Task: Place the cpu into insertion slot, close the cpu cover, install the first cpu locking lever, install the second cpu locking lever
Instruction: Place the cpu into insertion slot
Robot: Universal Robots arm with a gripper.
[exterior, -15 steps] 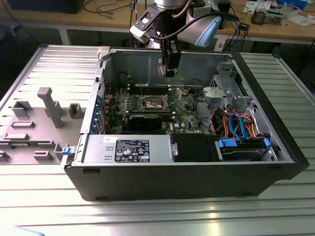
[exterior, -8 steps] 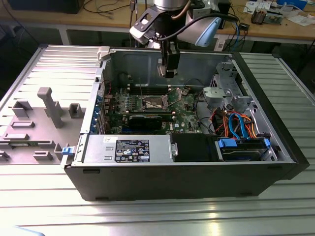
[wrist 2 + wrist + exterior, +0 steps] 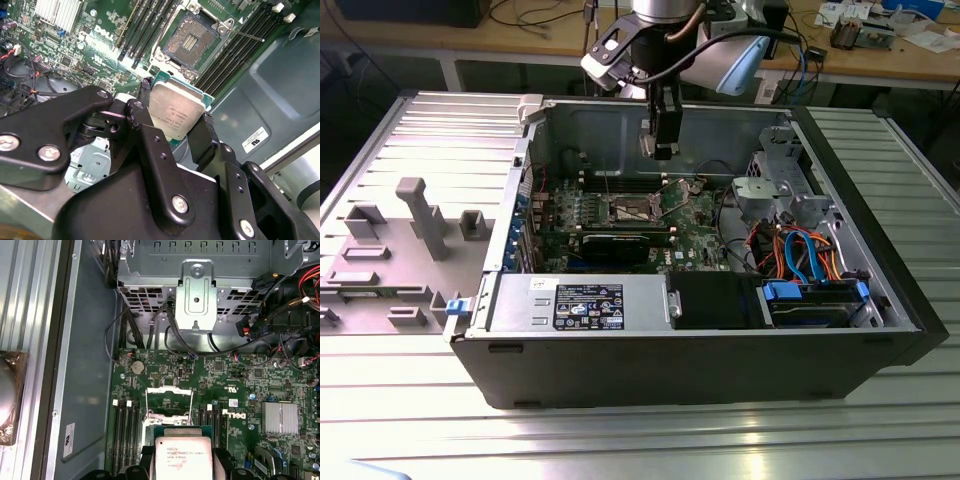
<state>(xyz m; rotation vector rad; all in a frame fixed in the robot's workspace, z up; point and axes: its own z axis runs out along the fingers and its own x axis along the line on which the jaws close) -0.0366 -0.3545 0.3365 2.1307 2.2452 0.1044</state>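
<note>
My gripper (image 3: 175, 117) is shut on the cpu (image 3: 176, 111), a flat square chip with a dull silver top, pinched by its edges between the two black fingers (image 3: 142, 107). In the exterior view the gripper (image 3: 662, 152) hangs inside the open computer case, some way above the motherboard (image 3: 695, 215). The insertion slot (image 3: 192, 42), a dark square recess with a silvery rim, lies bare below and apart from the chip. In the first wrist view the cpu (image 3: 182, 457) is just short of the raised cpu cover (image 3: 169, 396), a thin metal frame standing open. A thin lever wire (image 3: 247, 35) sticks out beside the slot.
Black memory slots (image 3: 150, 30) flank the socket on both sides. A finned silver heat sink (image 3: 281, 417) and a metal drive cage (image 3: 196, 295) with cables stand nearby. The power supply (image 3: 580, 305) lines the near case wall. A grey fixture (image 3: 420, 215) sits at the exterior view's left.
</note>
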